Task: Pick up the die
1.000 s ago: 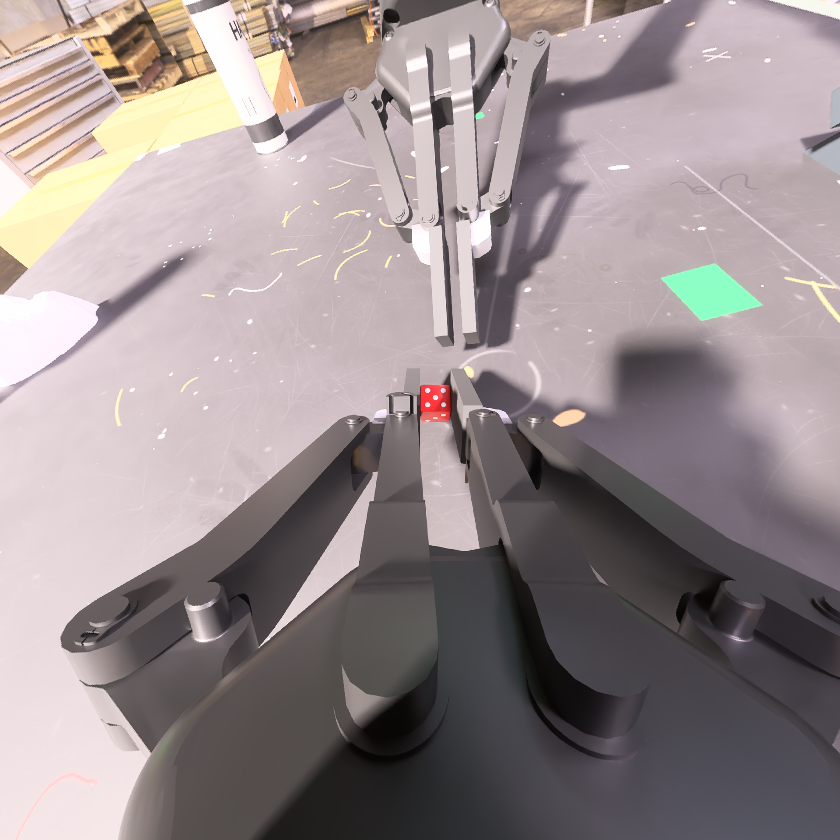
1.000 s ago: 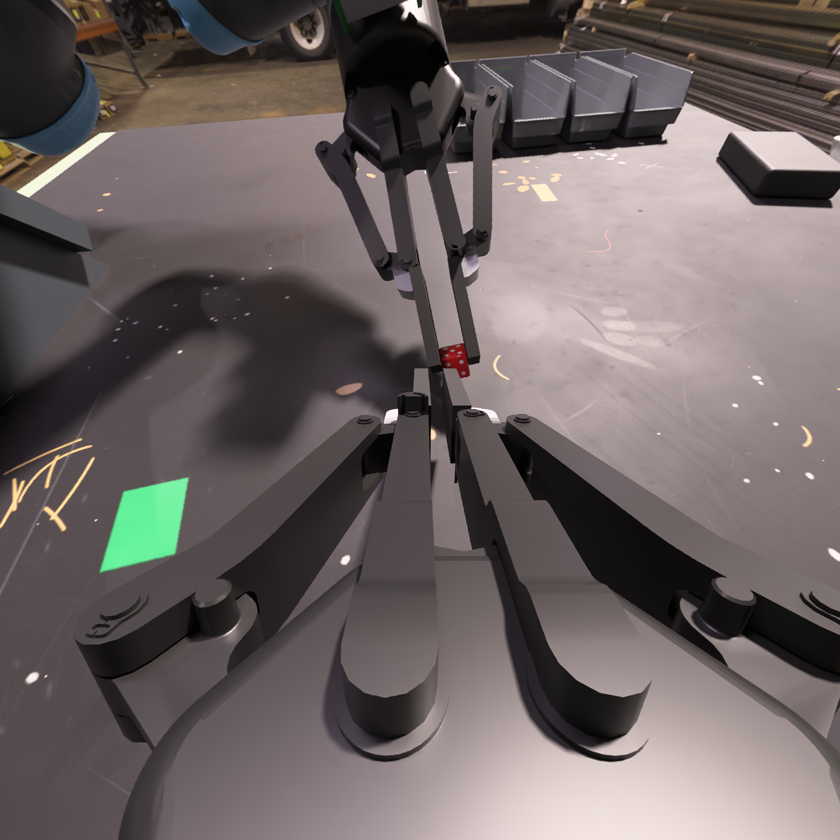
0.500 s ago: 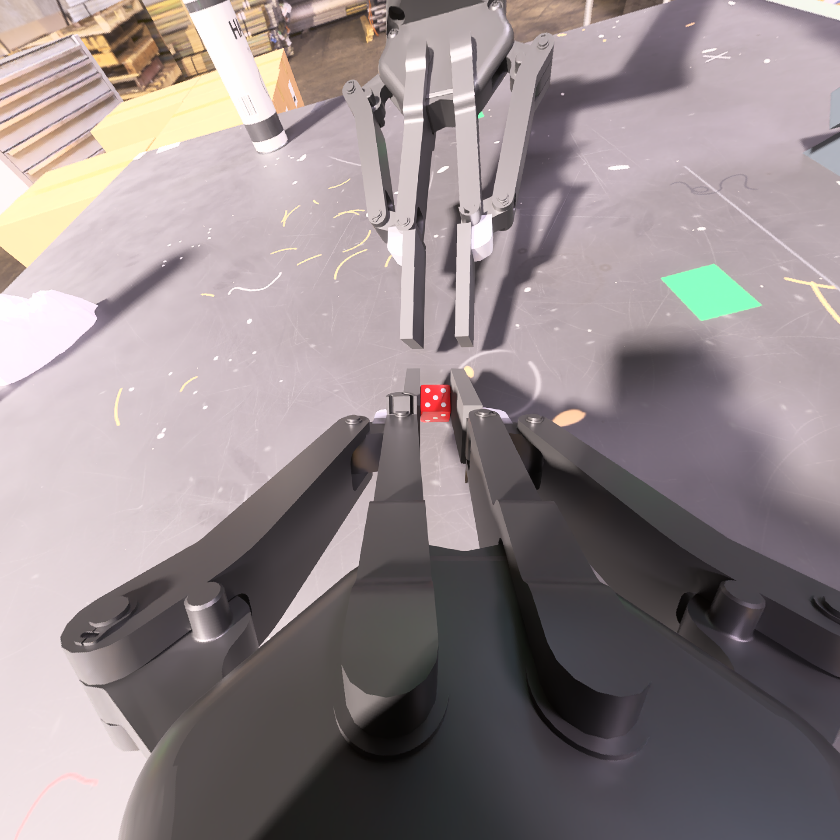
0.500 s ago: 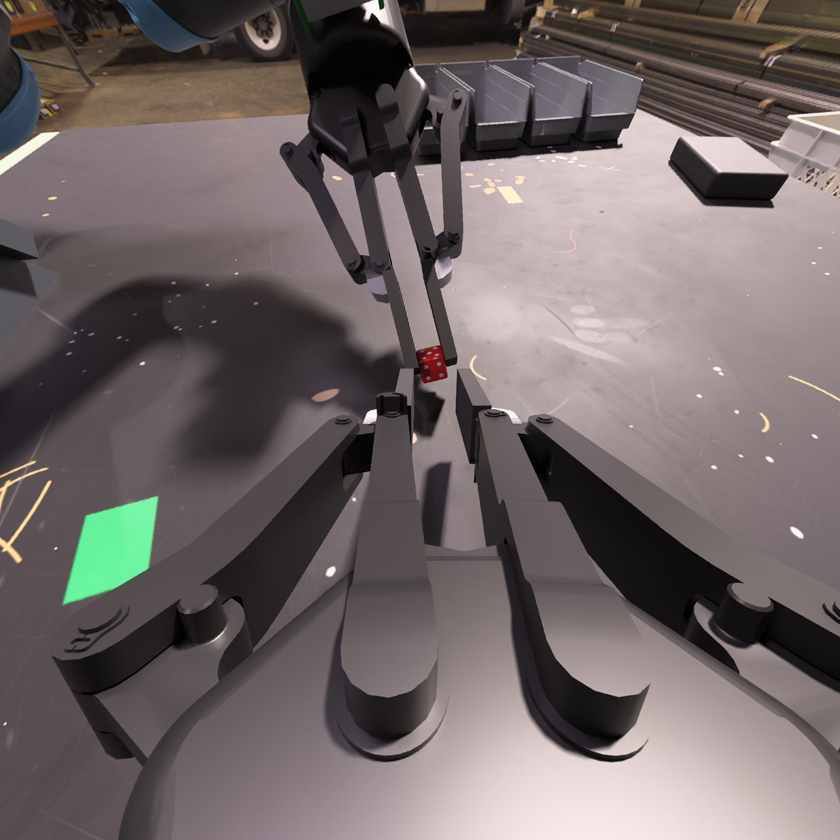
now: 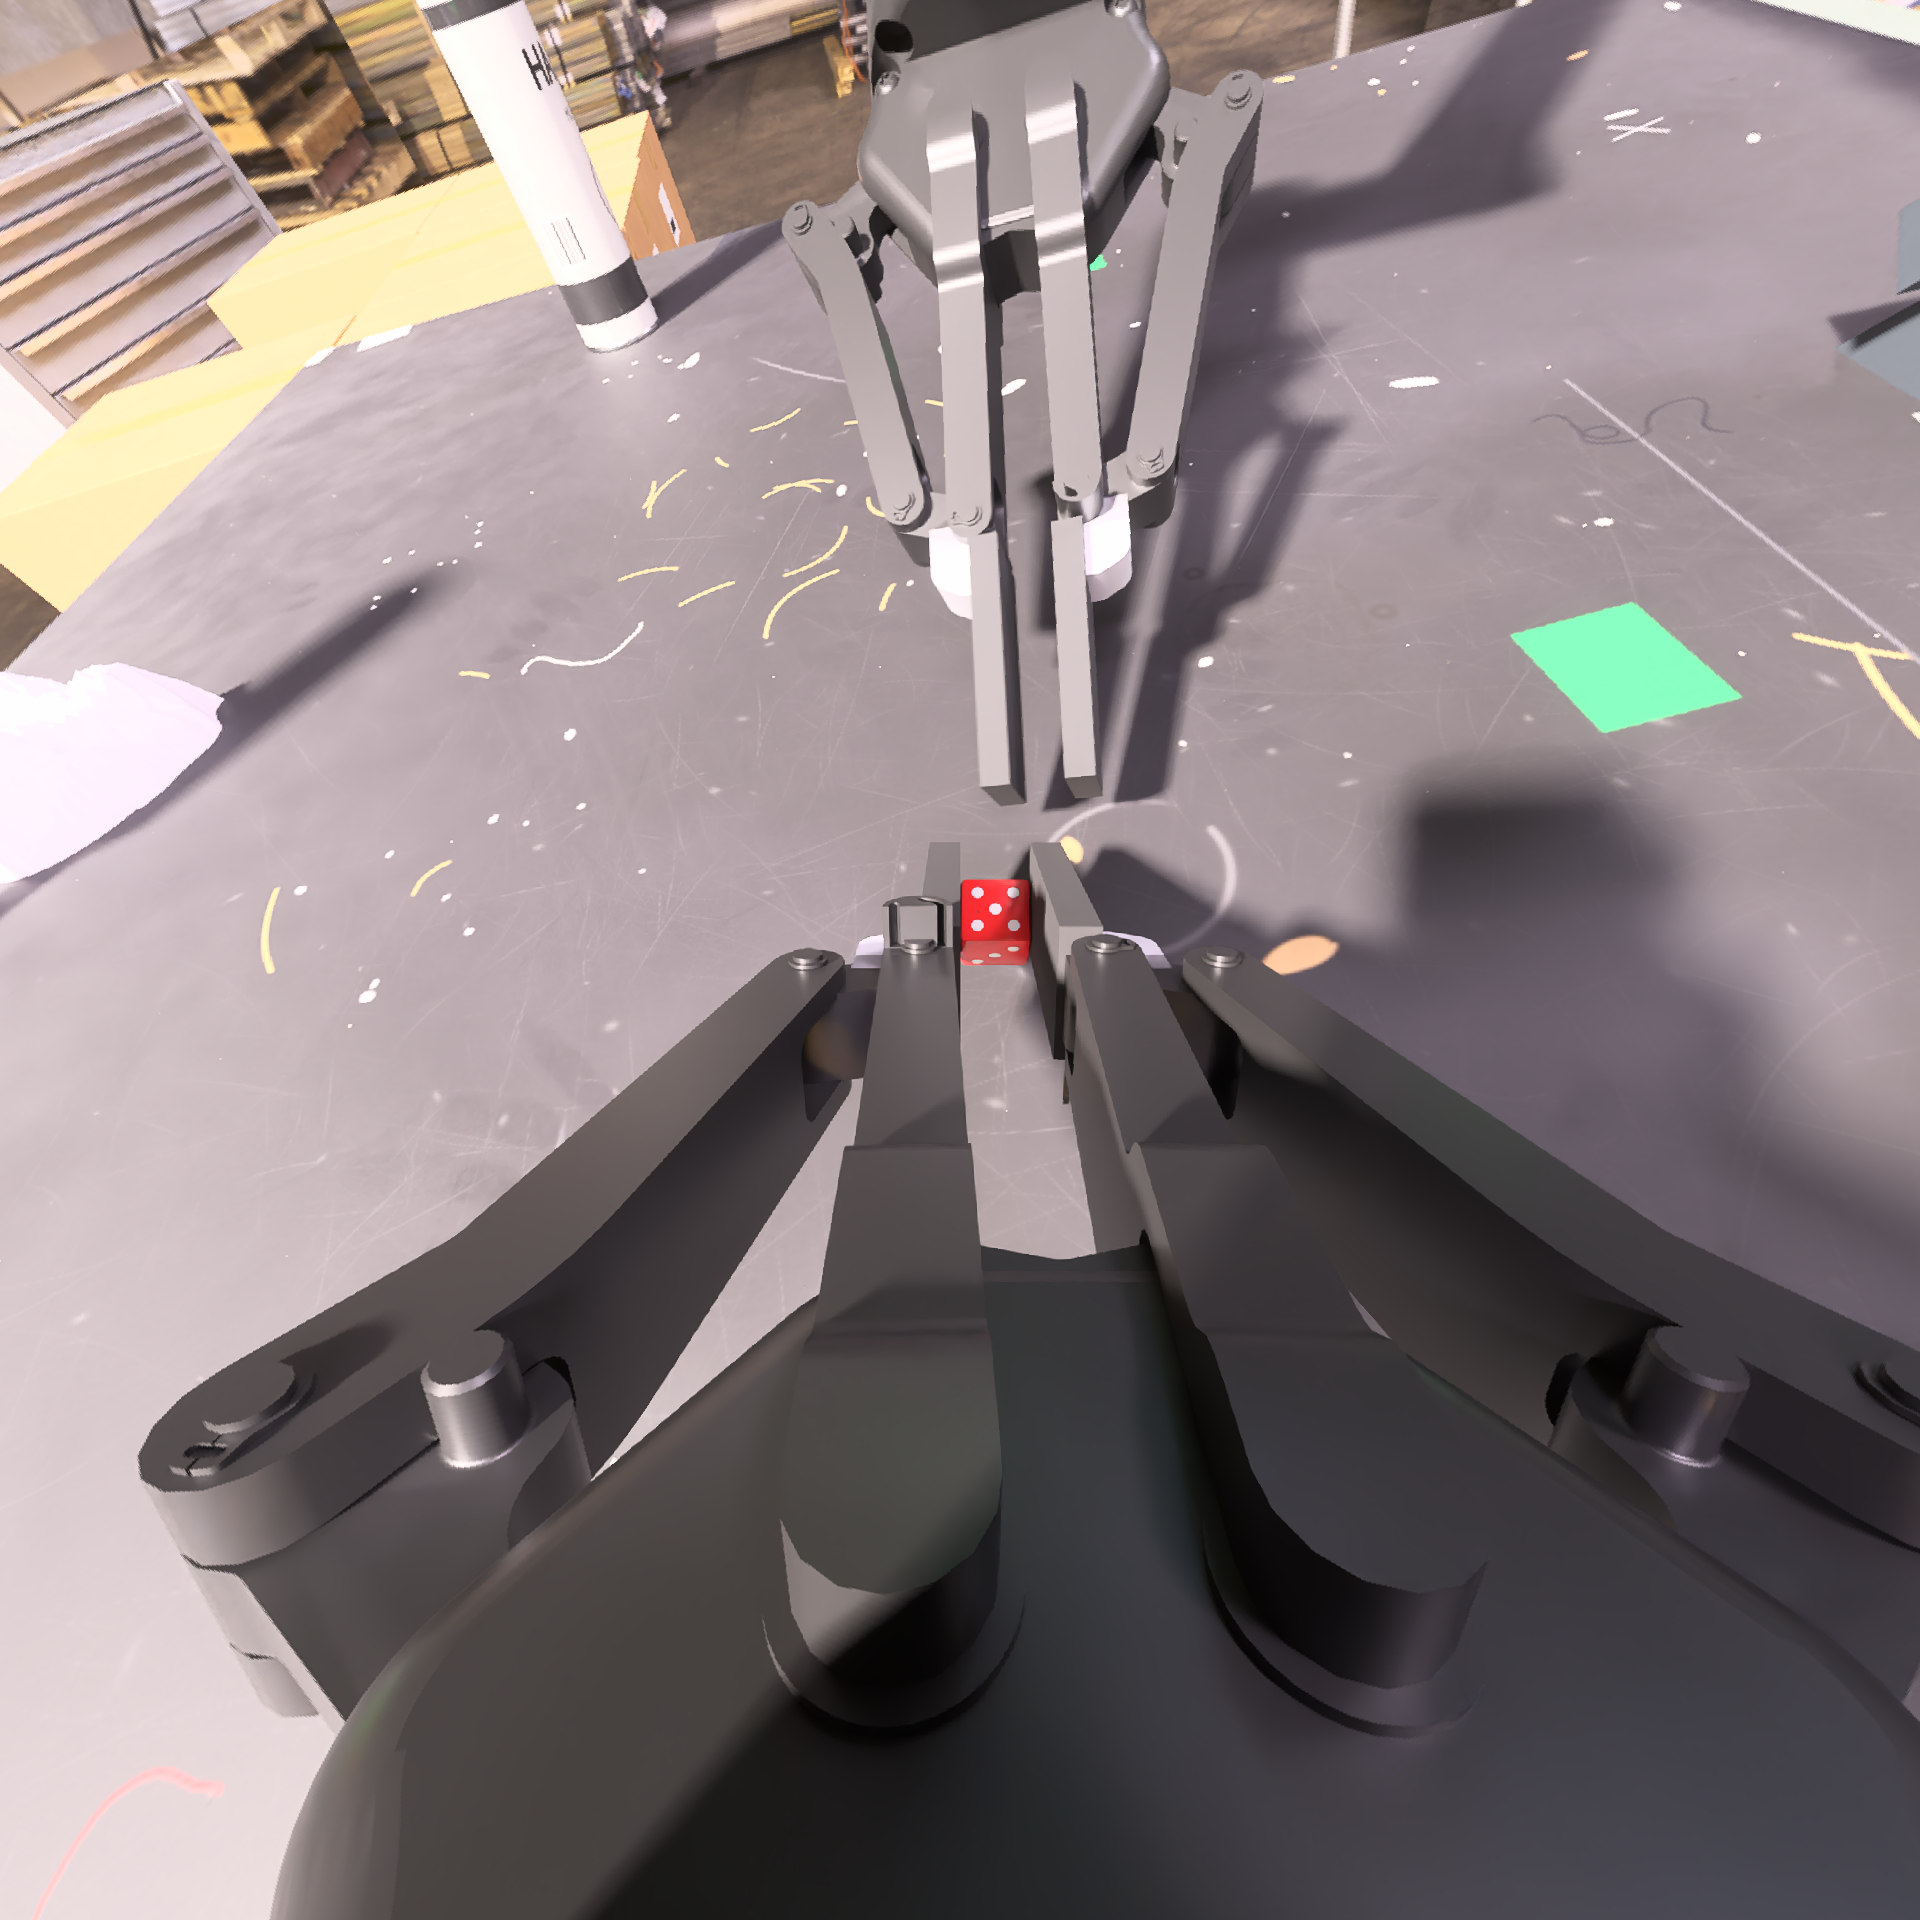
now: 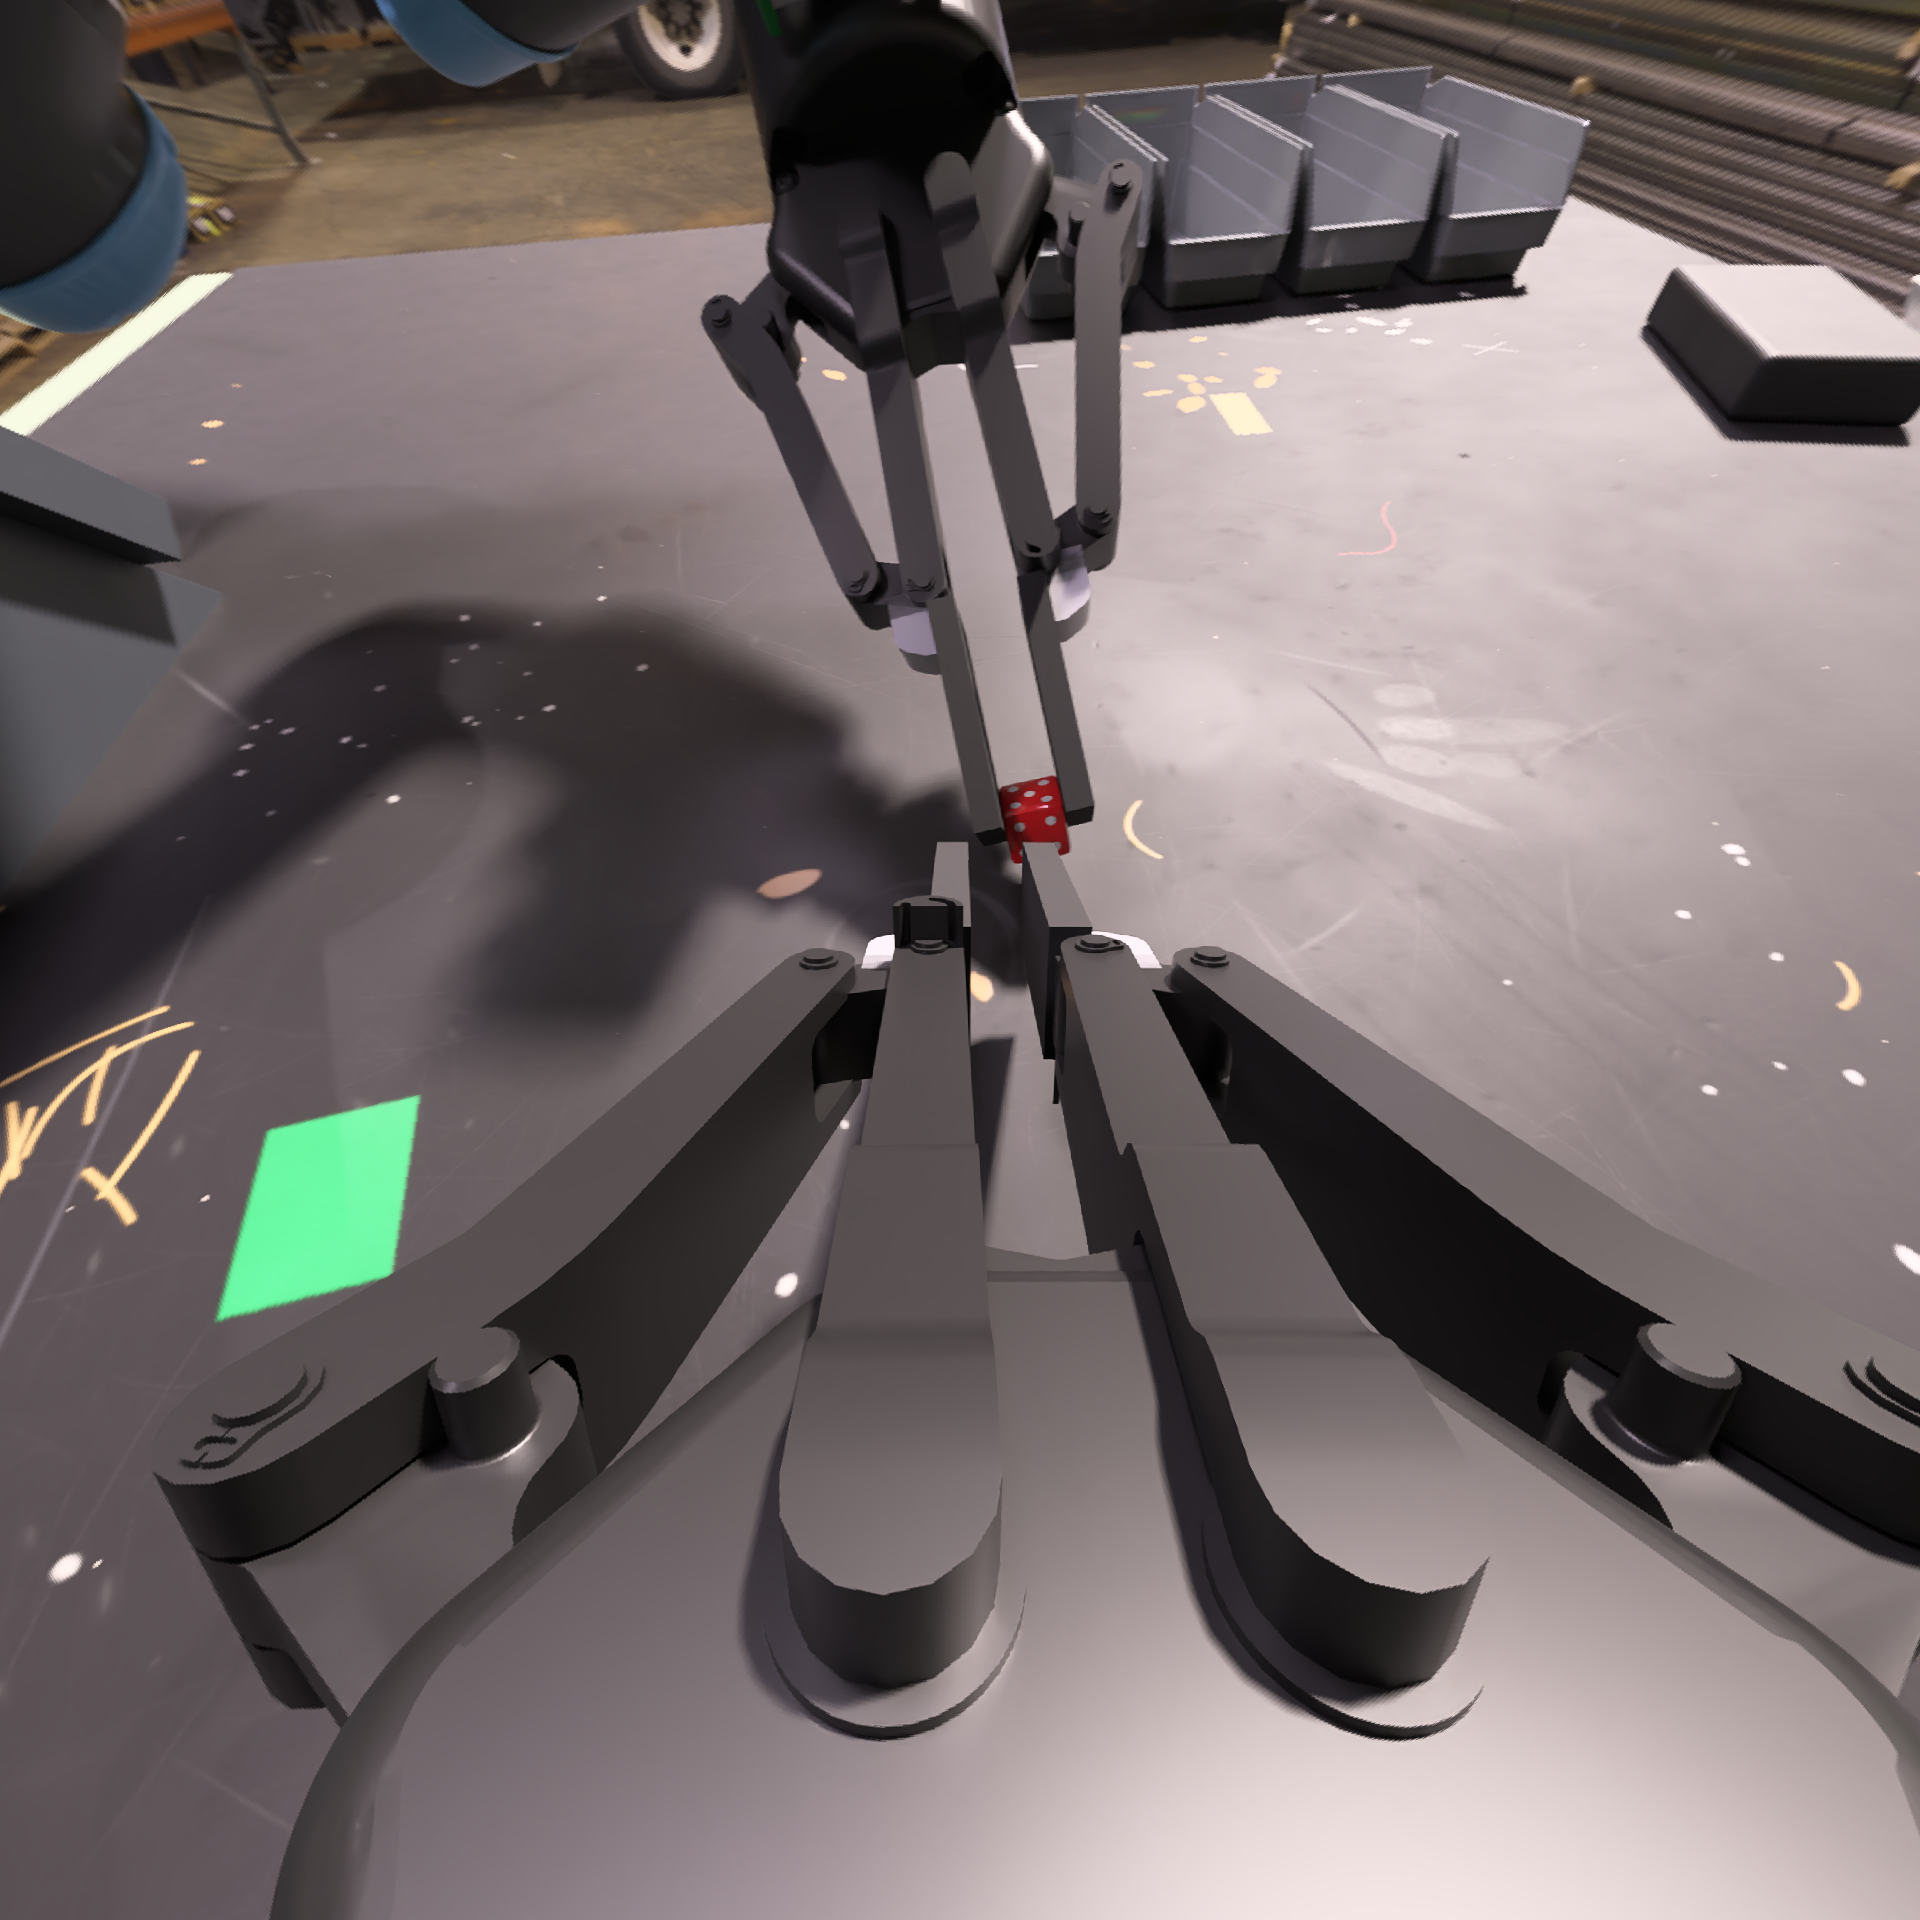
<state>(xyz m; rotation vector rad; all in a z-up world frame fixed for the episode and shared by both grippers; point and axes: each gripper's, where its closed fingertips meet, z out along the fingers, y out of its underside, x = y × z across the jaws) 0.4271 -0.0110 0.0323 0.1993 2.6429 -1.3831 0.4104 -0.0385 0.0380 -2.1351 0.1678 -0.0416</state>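
The red die with white pips sits between my left gripper's two fingertips, which press on both its sides, low over the grey table. In the right wrist view the die shows at the tips of the left gripper, which reaches down from above. My right gripper faces it from the opposite side, its tips just short of the die, jaws a narrow gap apart and empty. It also shows in the left wrist view.
A green patch marks the table. A white post and yellow boxes stand beyond one edge. A white lump lies at the left. Grey bins and a dark flat box sit farther off.
The right gripper's fingers spread wider half a second ago and have narrowed again; it shifted slightly sideways and back. The left gripper and the die have not moved.
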